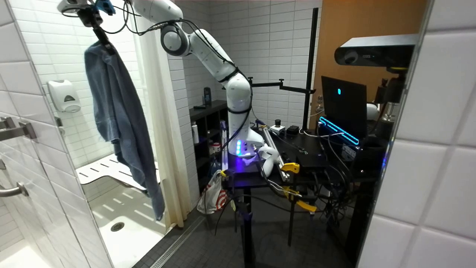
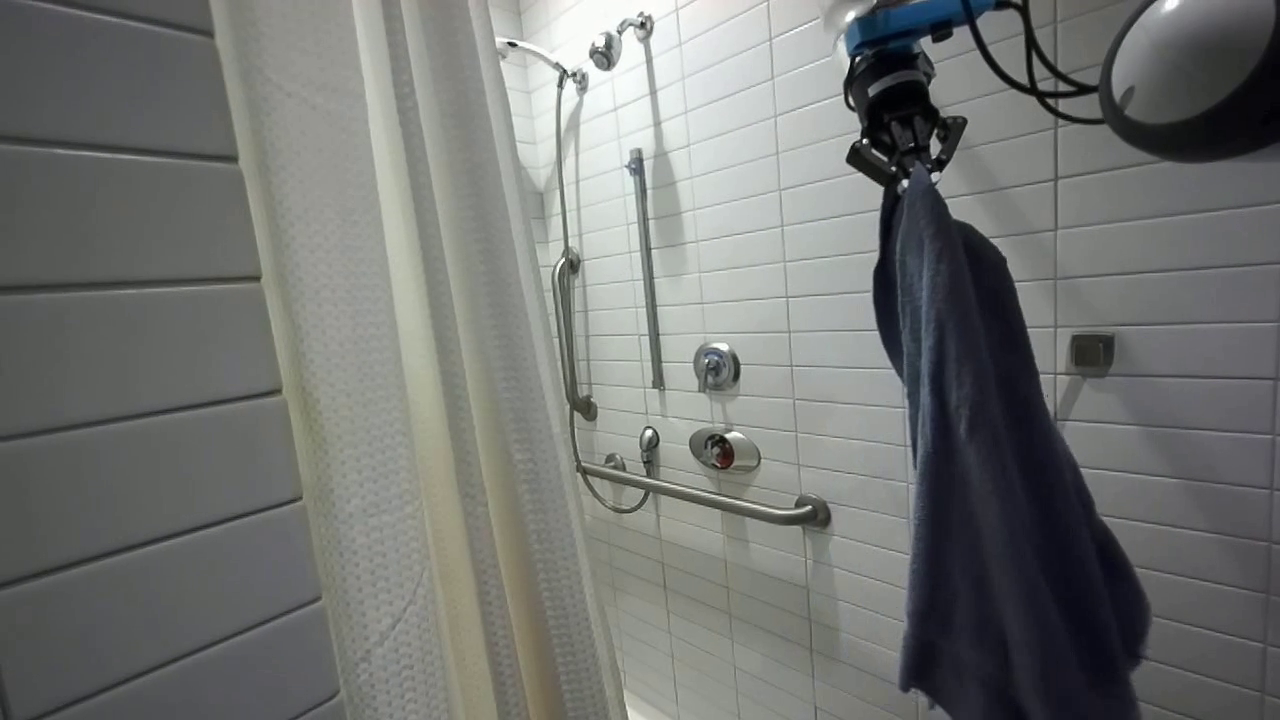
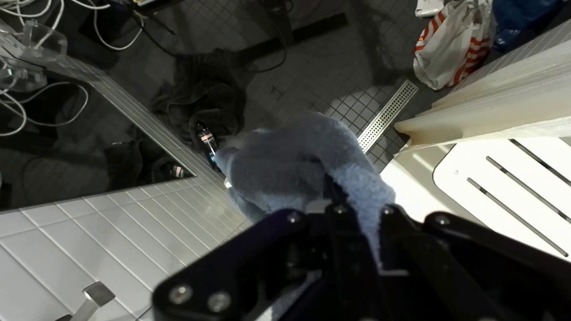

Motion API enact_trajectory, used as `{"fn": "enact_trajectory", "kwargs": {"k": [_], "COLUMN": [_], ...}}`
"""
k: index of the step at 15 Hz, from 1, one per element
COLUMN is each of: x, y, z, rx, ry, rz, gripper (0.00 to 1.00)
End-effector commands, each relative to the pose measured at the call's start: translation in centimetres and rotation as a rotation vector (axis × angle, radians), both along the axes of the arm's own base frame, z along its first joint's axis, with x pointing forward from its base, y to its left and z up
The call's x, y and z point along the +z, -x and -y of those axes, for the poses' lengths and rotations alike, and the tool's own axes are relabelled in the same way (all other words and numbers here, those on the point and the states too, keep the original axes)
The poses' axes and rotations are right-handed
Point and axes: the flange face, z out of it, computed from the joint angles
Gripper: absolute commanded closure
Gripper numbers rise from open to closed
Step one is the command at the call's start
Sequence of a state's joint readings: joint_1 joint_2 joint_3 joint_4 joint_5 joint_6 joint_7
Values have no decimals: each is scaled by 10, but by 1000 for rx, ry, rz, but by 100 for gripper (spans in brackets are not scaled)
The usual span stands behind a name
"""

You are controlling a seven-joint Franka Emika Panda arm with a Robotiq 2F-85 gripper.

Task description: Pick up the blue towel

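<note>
The blue towel (image 1: pixel 118 96) is a long slate grey-blue cloth. It hangs from my gripper (image 1: pixel 108 47) in soft folds, and its lower end hangs at about the height of the shower bench or below it in an exterior view. The towel also shows in an exterior view (image 2: pixel 975 450), where the gripper (image 2: pixel 912 178) points down and pinches its top edge; the bottom is cut off by the frame. In the wrist view, the jaws (image 3: pixel 363 218) are closed on a narrow strip of the towel (image 3: pixel 285 165), and the rest hangs below.
A white slotted bench (image 1: pixel 108 167) stands in the shower behind the towel. A cream curtain (image 1: pixel 163 111) hangs between towel and robot base. Grab bars (image 2: pixel 720 503) and a soap dispenser (image 1: pixel 64 96) are on tiled walls. A dark cloth (image 3: pixel 200 96) lies on the floor.
</note>
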State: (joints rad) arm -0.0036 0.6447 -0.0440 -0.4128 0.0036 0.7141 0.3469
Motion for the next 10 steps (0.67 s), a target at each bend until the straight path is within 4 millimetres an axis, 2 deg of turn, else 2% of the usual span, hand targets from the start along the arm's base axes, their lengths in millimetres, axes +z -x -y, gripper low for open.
{"fn": "enact_trajectory", "kwargs": {"k": [1, 10], "x": [10, 13], "y": [9, 9], "z": [-5, 0], "rx": [-19, -36], "ry": [15, 15], "rz": [0, 11], "gripper": [99, 99]}}
